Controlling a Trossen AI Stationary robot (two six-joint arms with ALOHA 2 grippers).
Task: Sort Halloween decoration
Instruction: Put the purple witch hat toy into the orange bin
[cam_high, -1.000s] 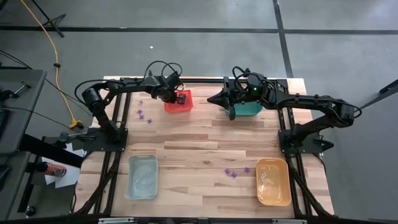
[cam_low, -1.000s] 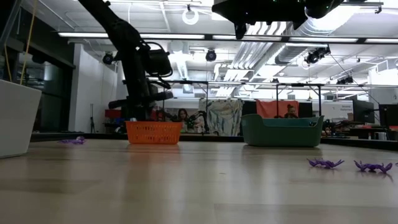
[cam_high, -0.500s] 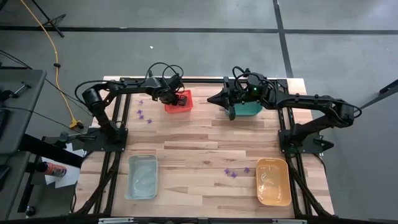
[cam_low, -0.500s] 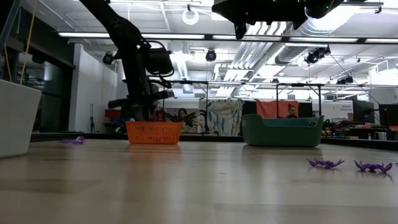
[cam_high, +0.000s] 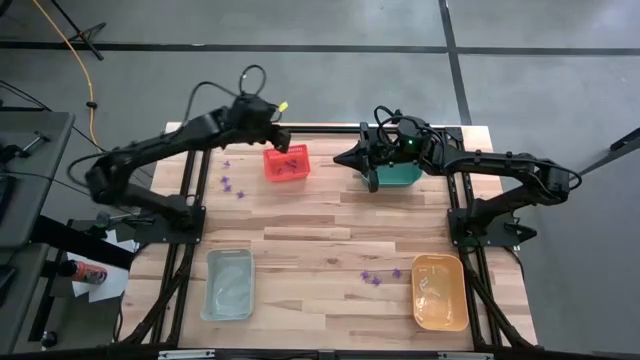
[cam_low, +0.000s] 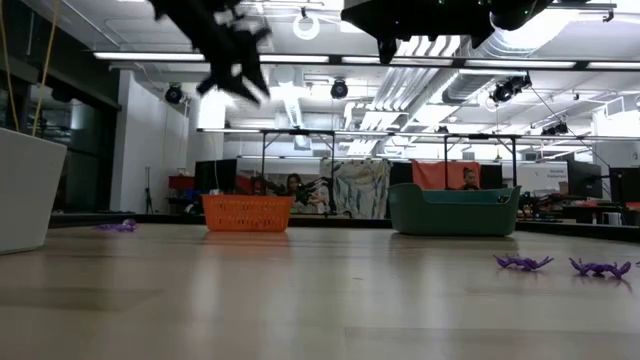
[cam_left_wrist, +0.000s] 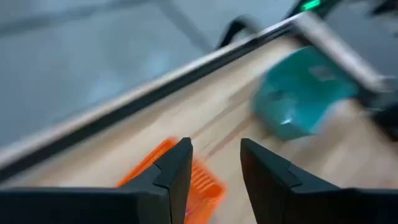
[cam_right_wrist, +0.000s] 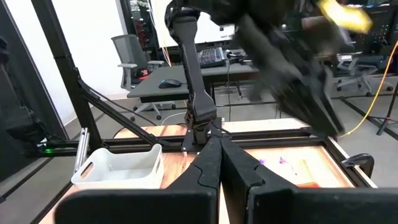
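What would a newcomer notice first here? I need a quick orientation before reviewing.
Four bins mark the table's corners: red bin, teal bin, clear bin, orange bin. The left gripper hangs open above the red bin's far edge; the right gripper, shut, waits beside the teal one. Tiny purple trinkets lie near the orange bin.

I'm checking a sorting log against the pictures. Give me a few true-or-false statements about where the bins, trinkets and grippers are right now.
1. The left gripper is open, above the red bin. True.
2. The right gripper grips a purple trinket. False: it is shut on nothing visible, beside the green bin.
3. Purple trinkets lie on the table left of the orange bin. True.
4. The clear bin stands beside the green bin. False: it is at the near left, far from it.
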